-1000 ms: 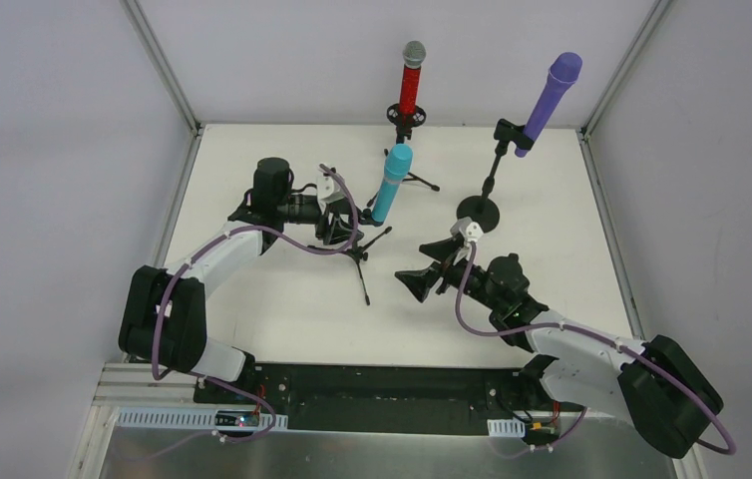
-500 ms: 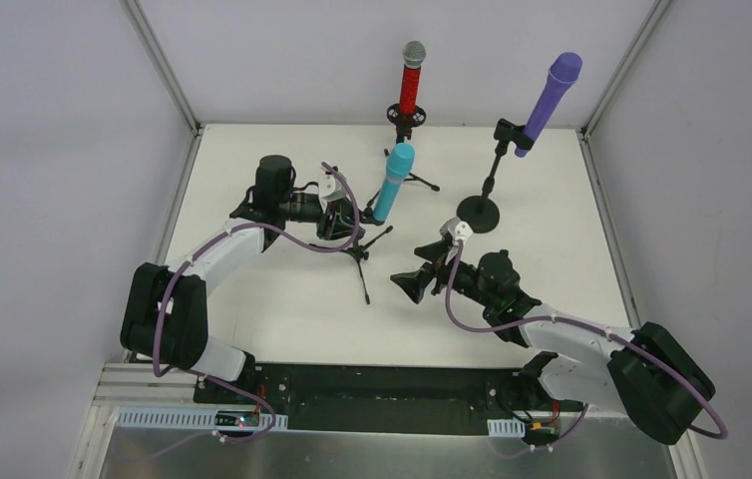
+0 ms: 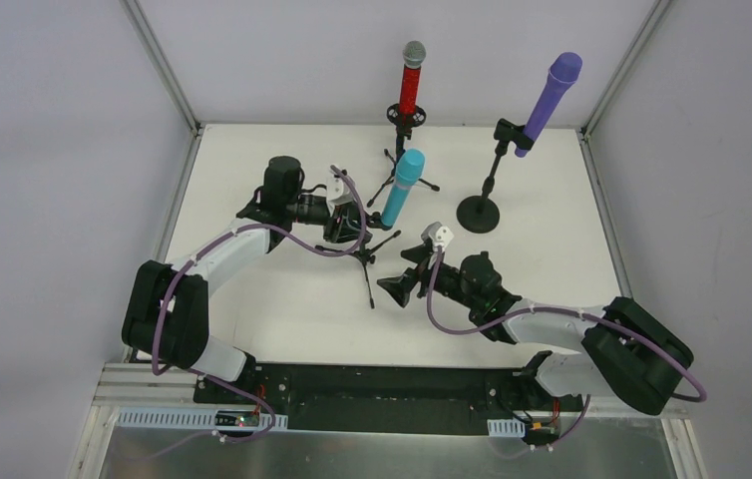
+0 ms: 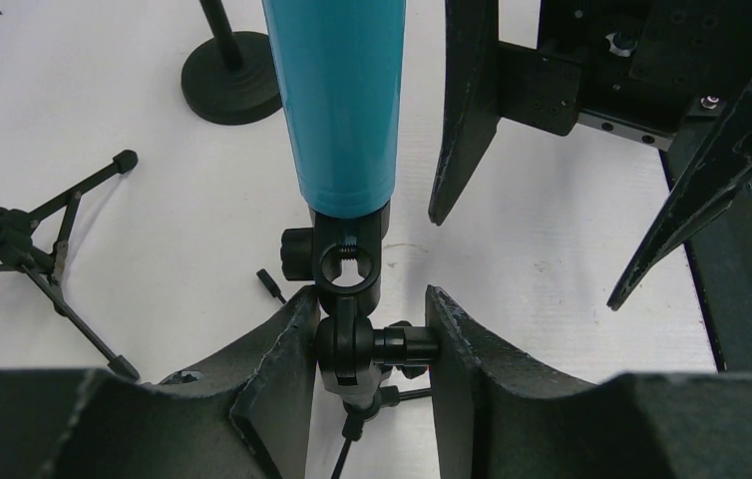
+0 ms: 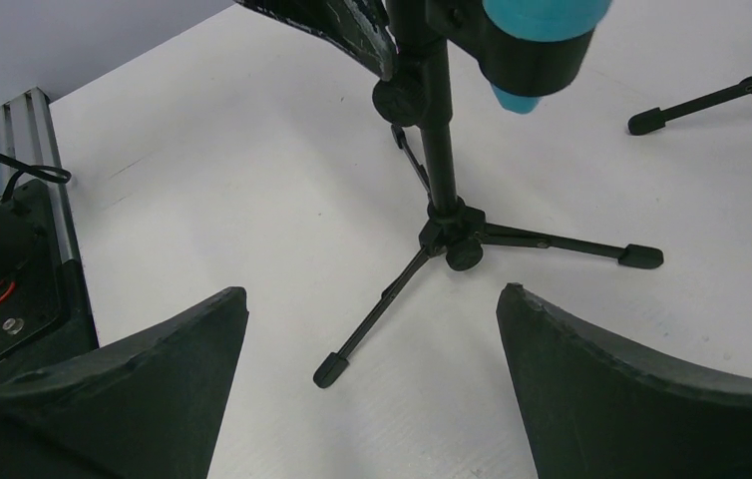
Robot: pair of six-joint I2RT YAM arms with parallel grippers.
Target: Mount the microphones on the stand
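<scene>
Pinching the black swivel joint [image 4: 352, 349] just under the cyan microphone [image 4: 337, 100], the left claw [image 4: 367, 319] is clamping narrow on that joint, with one finger pressing on each side. The cyan microphone is sitting in the clip of the small tripod stand [image 5: 440, 180] near the middle of the desk [image 3: 252, 299], and in the top view it is leaning toward 1 o'clock. The right claw [image 3: 392, 289] is hovering with its jaws spread wide and holding nothing, at about 5 o'clock from that tripod and pointing at its legs. The red microphone [image 3: 411, 80] is standing upright on the far tripod [image 3: 404, 125] at 12 o'clock on the desk. The purple microphone [image 3: 550, 100] is sitting tilted in the clip of the round-base stand [image 3: 479, 213] at about 1 o'clock, well apart from both claws.
</scene>
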